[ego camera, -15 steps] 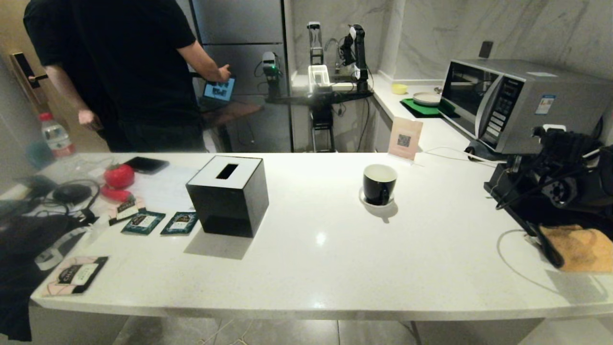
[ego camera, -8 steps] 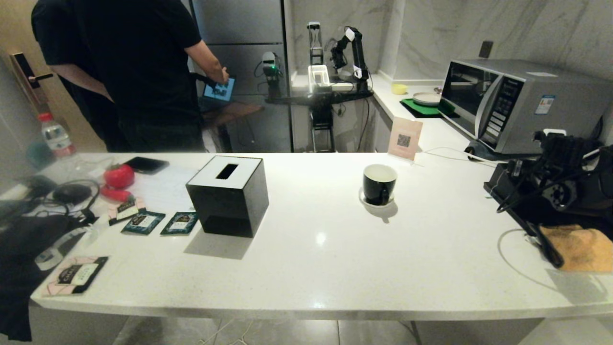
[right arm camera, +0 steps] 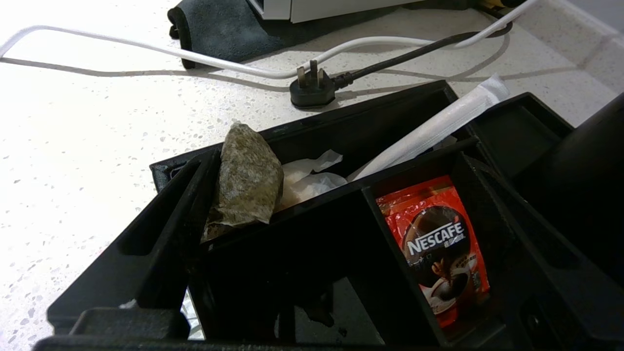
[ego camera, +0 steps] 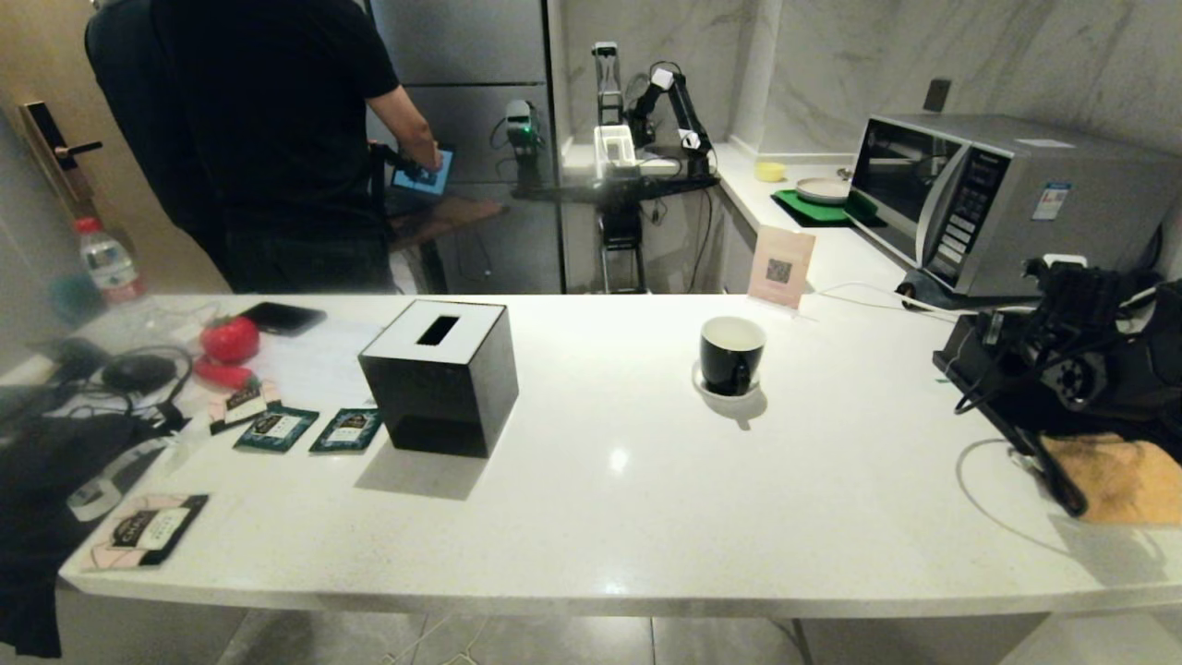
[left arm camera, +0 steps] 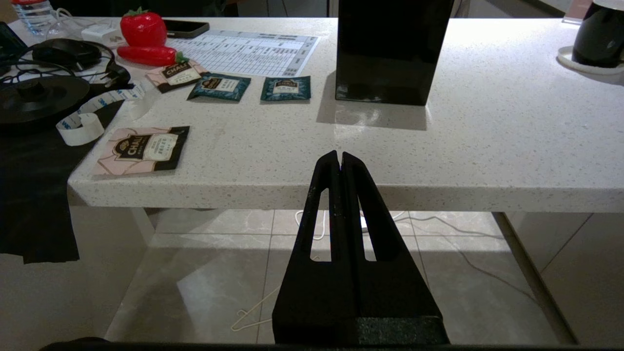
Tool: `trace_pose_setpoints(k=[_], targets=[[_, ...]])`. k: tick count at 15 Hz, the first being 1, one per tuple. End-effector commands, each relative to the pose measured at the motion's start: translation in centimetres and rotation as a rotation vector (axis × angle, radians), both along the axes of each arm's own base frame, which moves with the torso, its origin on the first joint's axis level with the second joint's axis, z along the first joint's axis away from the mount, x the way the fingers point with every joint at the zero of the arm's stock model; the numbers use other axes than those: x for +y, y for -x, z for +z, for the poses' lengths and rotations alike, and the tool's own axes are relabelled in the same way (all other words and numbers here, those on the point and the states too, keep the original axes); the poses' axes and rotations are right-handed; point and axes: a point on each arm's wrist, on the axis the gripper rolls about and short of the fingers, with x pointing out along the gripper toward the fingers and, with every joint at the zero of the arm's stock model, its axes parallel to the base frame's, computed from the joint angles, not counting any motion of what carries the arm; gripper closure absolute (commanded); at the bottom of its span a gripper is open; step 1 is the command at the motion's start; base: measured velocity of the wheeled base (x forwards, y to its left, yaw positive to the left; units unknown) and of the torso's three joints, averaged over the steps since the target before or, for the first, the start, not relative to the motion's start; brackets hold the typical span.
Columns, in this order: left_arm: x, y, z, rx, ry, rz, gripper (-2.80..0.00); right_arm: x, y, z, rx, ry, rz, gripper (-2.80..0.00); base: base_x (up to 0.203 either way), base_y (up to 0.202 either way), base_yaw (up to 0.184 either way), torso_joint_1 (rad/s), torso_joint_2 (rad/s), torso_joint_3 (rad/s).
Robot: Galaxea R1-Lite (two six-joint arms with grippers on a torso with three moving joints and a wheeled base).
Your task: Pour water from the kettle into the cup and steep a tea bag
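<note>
Matte black robot arms, cabled on the right

The left gripper [left arm camera: 340, 161] has two flat, tapering black fingers with long slots cut through them, rising from a broad black base. The right arm [ego camera: 1076, 365] is black too, hung with looping black cables around a round, silver-ringed joint, and seems to carry small screws.

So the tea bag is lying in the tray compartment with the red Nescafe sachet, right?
No. In the right wrist view the tea bag leans in the tray compartment with white paper; the Nescafe sachet lies in its own compartment beside it.
</note>
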Motion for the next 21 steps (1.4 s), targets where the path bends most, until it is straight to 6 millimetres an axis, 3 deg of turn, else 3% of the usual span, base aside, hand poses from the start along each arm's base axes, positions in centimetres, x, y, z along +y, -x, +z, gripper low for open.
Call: trace_pose_setpoints(k=[1, 2, 21], targets=[[0.0, 0.0, 0.0, 0.0, 0.0, 0.0, 0.0, 0.0, -0.1, -0.2, -0.002, 0.002, -0.001, -2.8, 0.0, 0.0, 0.0, 0.0, 0.0, 0.0], [0.0, 0.0, 0.0, 0.0, 0.0, 0.0, 0.0, 0.0, -0.2, -0.1, -0.004, 0.003, 0.0, 0.0, 0.0, 0.0, 0.0, 0.0, 0.0, 0.0], [0.0, 0.0, 0.0, 0.0, 0.0, 0.0, 0.0, 0.2, 0.3, 2.3, -0.084, 0.026, 0.002, 0.0, 0.0, 0.0, 0.0, 0.0, 0.0, 0.0]])
